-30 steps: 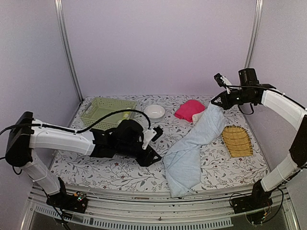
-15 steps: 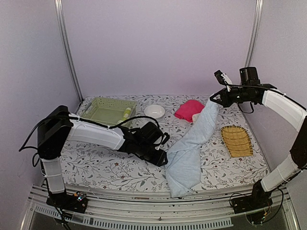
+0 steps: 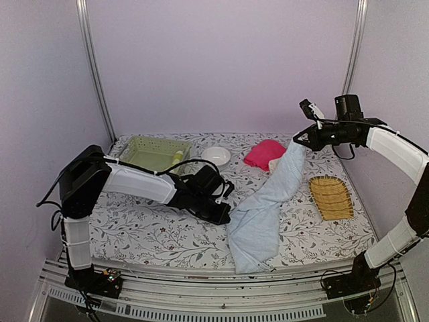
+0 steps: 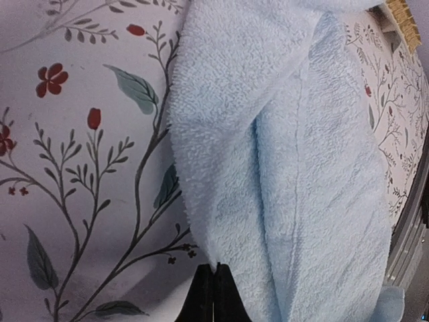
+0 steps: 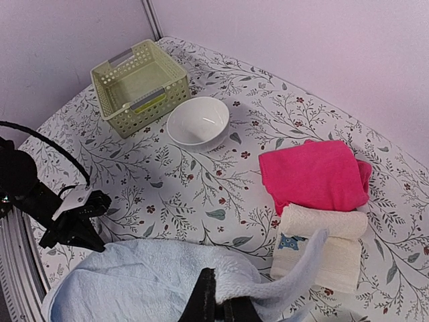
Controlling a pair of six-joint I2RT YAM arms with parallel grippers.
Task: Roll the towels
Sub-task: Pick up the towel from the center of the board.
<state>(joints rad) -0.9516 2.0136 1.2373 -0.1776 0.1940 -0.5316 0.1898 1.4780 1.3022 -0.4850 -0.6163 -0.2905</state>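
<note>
Spanning pale blue towel (image 3: 268, 201) diagonally left of woven tray (image 3: 331, 197): right gripper (image 3: 299, 139) clamps far end, left gripper (image 3: 224, 216) pinches near edge.

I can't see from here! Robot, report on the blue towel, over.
Right gripper shut on blue towel, end lifted. Left gripper pinching its side edge. Woven tray close beside.
</note>
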